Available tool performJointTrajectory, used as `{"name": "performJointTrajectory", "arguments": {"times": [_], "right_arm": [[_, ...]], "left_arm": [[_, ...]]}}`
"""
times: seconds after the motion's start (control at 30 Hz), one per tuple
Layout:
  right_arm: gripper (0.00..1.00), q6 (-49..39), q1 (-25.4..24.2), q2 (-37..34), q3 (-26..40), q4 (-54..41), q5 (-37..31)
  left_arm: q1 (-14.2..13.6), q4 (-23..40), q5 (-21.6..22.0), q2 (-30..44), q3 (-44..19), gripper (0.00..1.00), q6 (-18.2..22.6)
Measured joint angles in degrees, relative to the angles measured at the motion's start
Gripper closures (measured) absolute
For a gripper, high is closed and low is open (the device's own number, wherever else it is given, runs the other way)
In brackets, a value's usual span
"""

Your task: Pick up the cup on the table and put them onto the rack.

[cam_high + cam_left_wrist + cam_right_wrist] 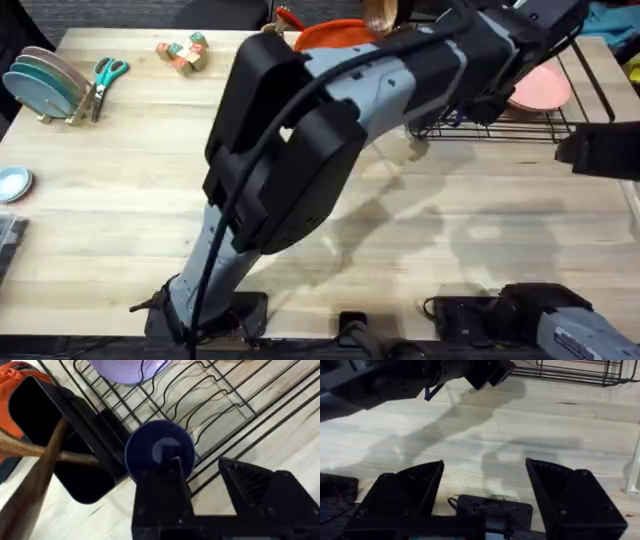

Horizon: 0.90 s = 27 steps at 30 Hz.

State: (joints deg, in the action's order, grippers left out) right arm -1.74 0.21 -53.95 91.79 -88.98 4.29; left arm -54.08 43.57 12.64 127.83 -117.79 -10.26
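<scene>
Wood-plank table (120, 190) carries black wire rack (225, 395).

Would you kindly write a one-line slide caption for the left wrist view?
Left gripper is part open at the blue cup over the black wire rack, beside a black utensil holder.

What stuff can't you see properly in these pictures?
- The cup, left wrist view: its side is hidden behind the left gripper, so whether it sits on the rack can't be told.
- The rack, overhead view: the left arm covers much of it.
- The purple plate, left wrist view: cut off by the top edge.
- The right gripper: jaws open over bare table.
</scene>
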Motion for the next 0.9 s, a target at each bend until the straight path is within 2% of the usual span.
{"name": "performJointTrajectory", "arguments": {"times": [0.3,0.9], "right_arm": [[0.009,0.0,0.0,0.0,0.0,0.0,0.0],[0.009,0.0,0.0,0.0,0.0,0.0,0.0]], "left_arm": [[0.0,1.2,0.0,0.0,-3.0,0.517,1.3],[0.0,5.2,0.0,-0.1,-3.0,0.486,1.8]]}}
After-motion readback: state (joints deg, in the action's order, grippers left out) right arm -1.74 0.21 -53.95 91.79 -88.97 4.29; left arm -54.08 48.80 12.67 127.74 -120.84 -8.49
